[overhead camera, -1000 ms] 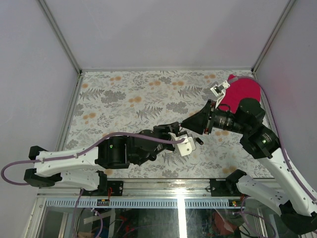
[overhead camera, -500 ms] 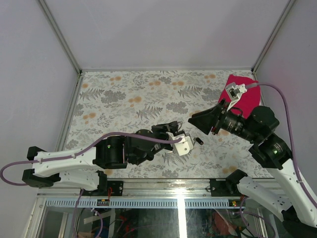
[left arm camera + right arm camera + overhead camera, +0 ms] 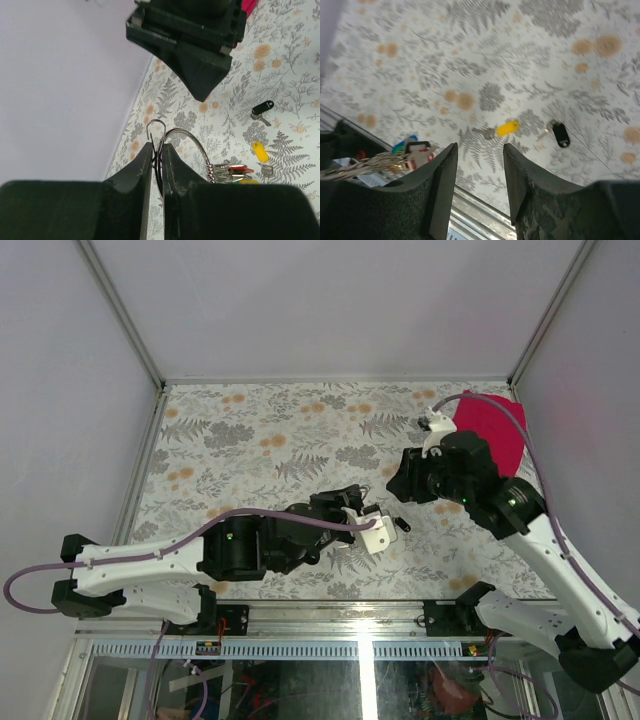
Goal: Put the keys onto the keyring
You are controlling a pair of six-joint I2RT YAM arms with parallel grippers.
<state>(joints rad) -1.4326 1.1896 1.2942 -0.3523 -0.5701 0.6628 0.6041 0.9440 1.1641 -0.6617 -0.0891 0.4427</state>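
Now left jaws clamp the keyring [image 3: 193,137], its keys [image 3: 227,172] bunched beside them; right jaws gape empty, a yellow key [image 3: 508,128] on the surface beyond them.

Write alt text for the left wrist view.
The left gripper pinches a thin silver keyring that holds a bunch of keys. The black right gripper hangs above, over a floral table where a black key and a yellow key lie loose.
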